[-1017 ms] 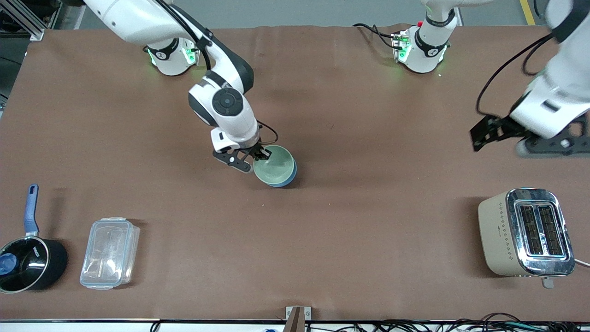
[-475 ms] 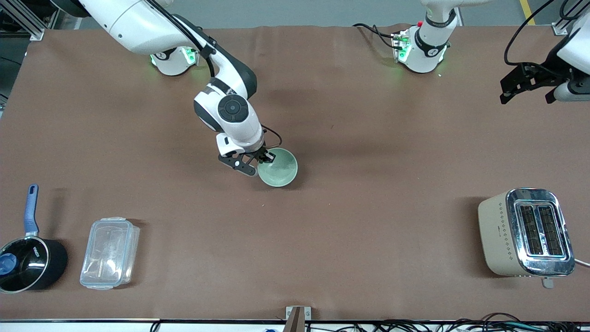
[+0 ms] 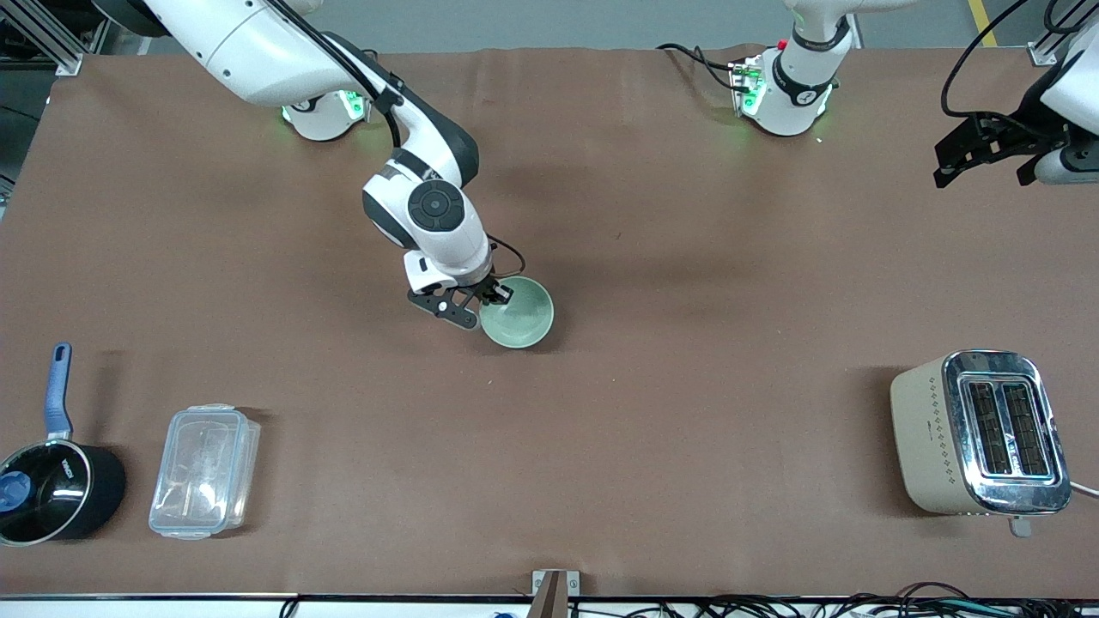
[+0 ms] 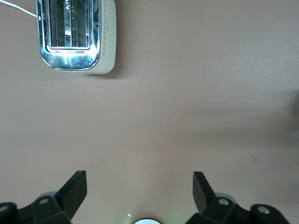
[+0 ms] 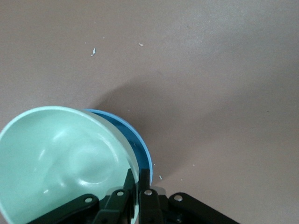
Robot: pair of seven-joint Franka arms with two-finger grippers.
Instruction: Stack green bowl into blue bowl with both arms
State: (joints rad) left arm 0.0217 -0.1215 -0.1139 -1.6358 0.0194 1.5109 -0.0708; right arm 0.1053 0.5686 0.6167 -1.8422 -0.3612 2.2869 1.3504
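The pale green bowl (image 3: pixel 517 312) sits in the blue bowl near the middle of the table. In the front view the blue bowl is hidden under it. In the right wrist view the green bowl (image 5: pixel 60 158) lies inside the blue bowl (image 5: pixel 138 144), whose rim shows beside it. My right gripper (image 3: pixel 489 299) is shut on the green bowl's rim, one finger inside and one outside (image 5: pixel 138 179). My left gripper (image 3: pixel 987 154) is open and empty, up over the table's edge at the left arm's end, and shows in its wrist view too (image 4: pixel 140 186).
A cream and chrome toaster (image 3: pixel 979 433) stands near the front at the left arm's end, also in the left wrist view (image 4: pixel 77 35). A clear plastic box (image 3: pixel 204 470) and a black saucepan with a blue handle (image 3: pixel 51 481) stand near the front at the right arm's end.
The green bowl has come down and settled into the blue bowl, covering it from above. My left arm has swung away from above the toaster, toward the back edge of the table.
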